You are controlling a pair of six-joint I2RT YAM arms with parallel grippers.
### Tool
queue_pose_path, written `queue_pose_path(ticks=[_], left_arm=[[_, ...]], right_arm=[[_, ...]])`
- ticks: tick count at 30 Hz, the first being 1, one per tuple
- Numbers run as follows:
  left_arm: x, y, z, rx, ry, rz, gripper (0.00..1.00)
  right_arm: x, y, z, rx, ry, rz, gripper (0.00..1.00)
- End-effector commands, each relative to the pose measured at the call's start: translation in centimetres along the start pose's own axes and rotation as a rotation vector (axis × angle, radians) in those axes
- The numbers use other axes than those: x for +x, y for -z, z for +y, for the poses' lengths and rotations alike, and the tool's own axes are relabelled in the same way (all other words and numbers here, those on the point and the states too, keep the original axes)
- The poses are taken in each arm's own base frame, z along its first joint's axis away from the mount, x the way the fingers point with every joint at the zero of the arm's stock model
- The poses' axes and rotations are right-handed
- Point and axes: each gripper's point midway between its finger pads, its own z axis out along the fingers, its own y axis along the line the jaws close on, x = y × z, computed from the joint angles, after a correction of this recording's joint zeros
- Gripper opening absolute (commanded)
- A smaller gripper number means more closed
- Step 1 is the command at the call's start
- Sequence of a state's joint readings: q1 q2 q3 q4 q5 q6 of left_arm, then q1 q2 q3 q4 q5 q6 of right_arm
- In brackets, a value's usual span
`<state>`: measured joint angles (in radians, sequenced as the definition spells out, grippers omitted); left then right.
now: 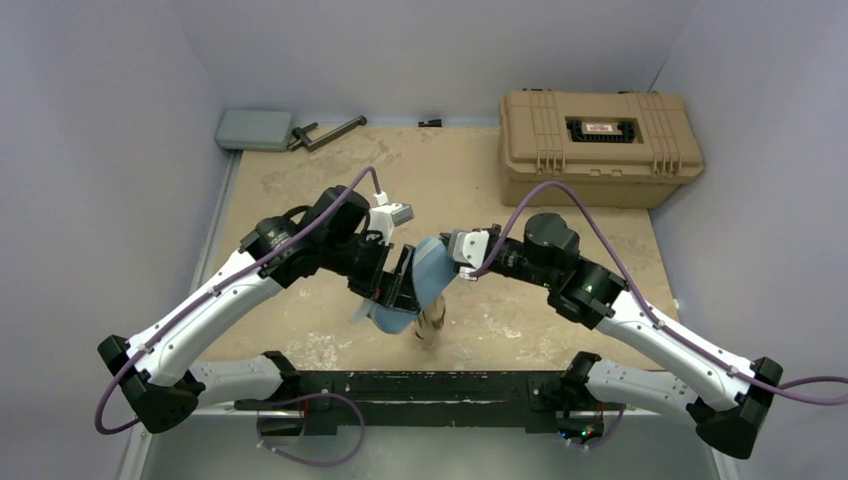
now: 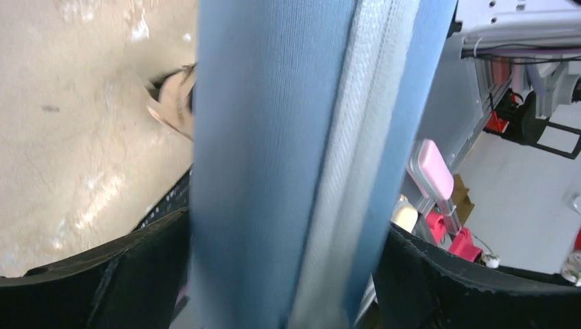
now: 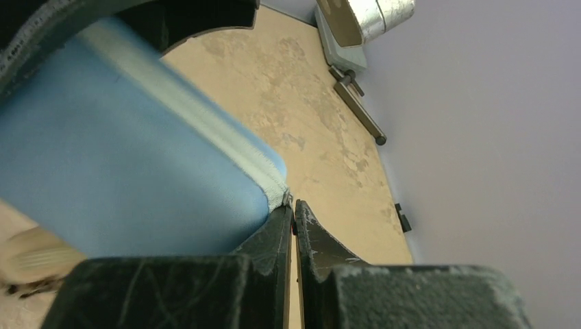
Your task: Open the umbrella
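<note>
No writing can be read in any view. The tan toolbox point(image 1: 600, 160) at the far right of the worktop point(image 1: 450, 170) carries a small white-and-red label point(image 1: 600, 128) on its lid, but the print is too small to make out.

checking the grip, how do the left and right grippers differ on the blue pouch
The left gripper is open, its fingers spread either side of the blue pouch; the right gripper is shut, pinching the blue pouch's seam corner. Both are at the blue pouch.
</note>
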<state>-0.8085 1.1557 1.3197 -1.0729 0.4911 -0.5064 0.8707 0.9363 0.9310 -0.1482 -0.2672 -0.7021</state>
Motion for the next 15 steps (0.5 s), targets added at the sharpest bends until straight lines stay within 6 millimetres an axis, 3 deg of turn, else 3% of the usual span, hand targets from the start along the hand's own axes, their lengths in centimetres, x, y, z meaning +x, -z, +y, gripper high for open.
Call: queue_pose_path(ticks=[1,6,10,13,15], left_arm=[[-4.4,0.0,-2.1,0.11,-0.089,-0.185,0.92],[-6.7,-0.5,-0.9,0.045,-0.096,-0.257,0.93],[-7.9,0.4,-0.4,-0.014,-0.082,-0.303,0.92],[-9.0,2.9,1.5,-0.166,-0.046,-0.404,0.94],[-9.1,6.3,3.3,-0.31,0.021,-0.497,0.96]], right_arm=[[-2.2,0.0,-2.7,0.115,-0.041,-0.068,0.0],[-0.9,-0.9,-3.1,0.131,-0.067,-0.008,0.0],[0.4,-1.8,-3.1,0.14,-0.134,0.046,0.0],[3.6,-2.4,-2.3,0.149,-0.226,0.175,0.0],[5.6,-2.7,-1.1,0.128,-0.321,0.255,0.0]])
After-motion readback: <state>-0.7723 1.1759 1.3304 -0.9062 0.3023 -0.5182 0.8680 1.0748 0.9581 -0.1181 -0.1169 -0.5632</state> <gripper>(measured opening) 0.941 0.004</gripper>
